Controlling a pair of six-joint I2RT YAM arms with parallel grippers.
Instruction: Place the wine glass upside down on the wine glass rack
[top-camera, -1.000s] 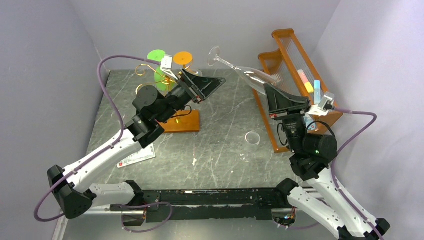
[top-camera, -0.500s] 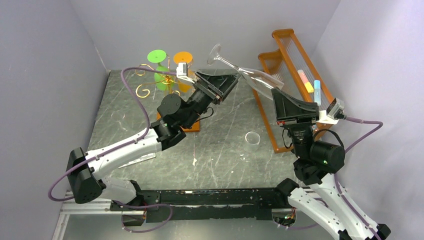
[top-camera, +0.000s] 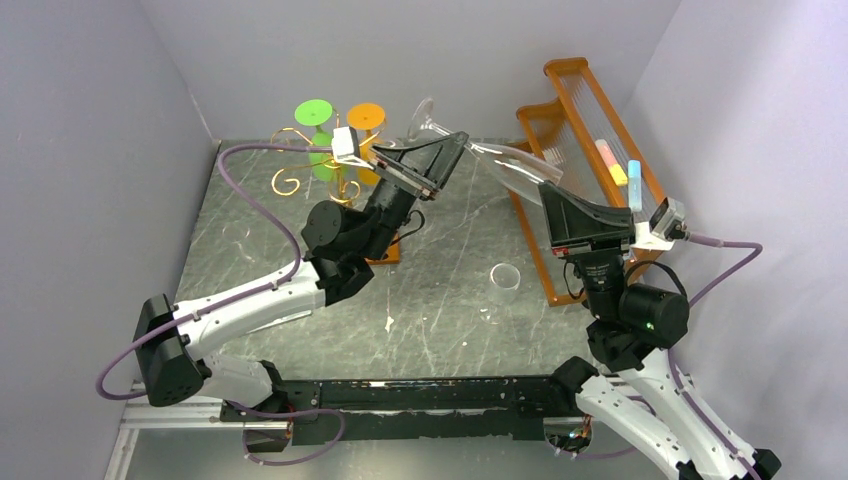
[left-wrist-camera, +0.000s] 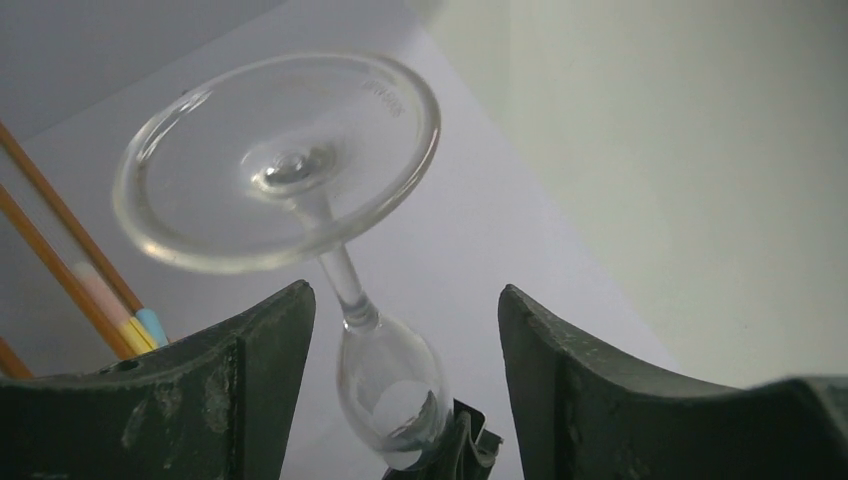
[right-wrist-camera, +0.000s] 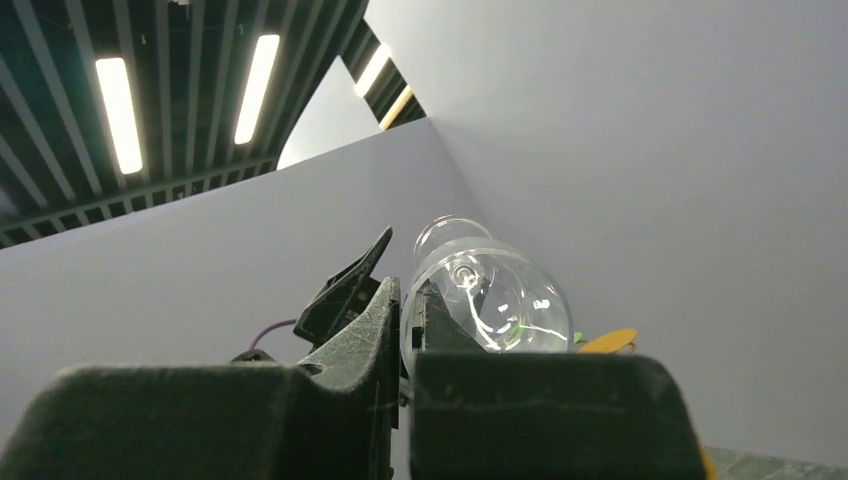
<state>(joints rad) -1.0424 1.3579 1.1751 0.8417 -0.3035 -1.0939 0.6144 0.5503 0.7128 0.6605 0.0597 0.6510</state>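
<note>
Fragility judged high: light, slick wine glass (top-camera: 515, 168) is aloft, its bowl rim clenched by right pincer (top-camera: 550, 192). The left pincer (left-wrist-camera: 405, 295) stands released, stem untouched between its jaws; take stem there, gently.

wine glass (top-camera: 500, 160): in the air, foot left, bowl right
my left gripper (left-wrist-camera: 405, 300): fingers either side of the stem
my right gripper (right-wrist-camera: 405, 300): on the bowl's rim
wine glass rack (top-camera: 290, 183): back left on the table (top-camera: 450, 320), behind my left arm
slatted shelf (top-camera: 590, 110): right edge
cup (top-camera: 505, 276): just left of the shelf
</note>
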